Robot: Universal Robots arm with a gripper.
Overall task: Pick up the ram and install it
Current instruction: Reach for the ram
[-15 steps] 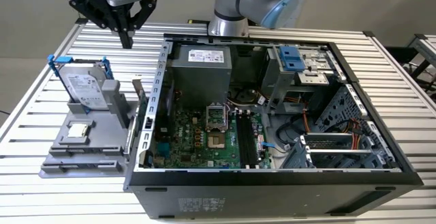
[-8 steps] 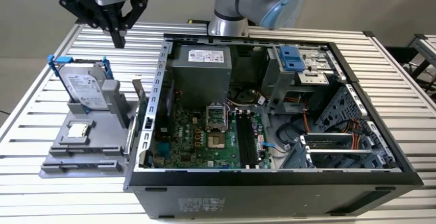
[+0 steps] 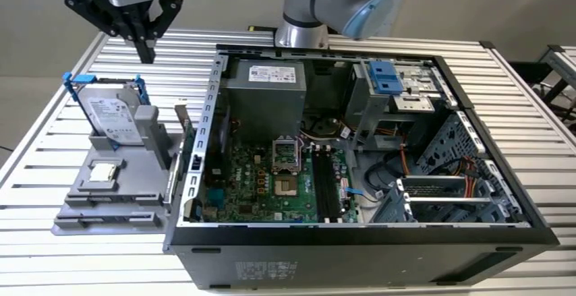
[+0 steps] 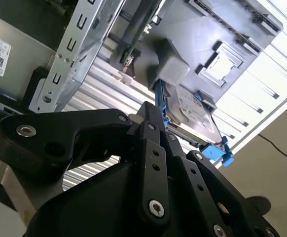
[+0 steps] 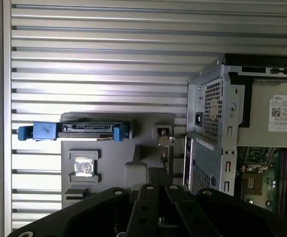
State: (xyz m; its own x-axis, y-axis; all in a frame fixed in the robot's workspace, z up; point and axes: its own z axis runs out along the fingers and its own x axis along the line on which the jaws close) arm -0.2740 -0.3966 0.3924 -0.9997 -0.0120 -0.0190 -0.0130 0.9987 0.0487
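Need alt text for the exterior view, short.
The arm's gripper, shut and empty, hangs over the slatted table just beyond a grey fixture that holds a hard drive on edge and a small silver processor chip. At the exterior view's right lies an open computer case, its green motherboard exposed.

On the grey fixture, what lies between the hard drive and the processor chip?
Nothing: bare grey fixture separates the hard drive from the processor chip, as the first wrist view shows.
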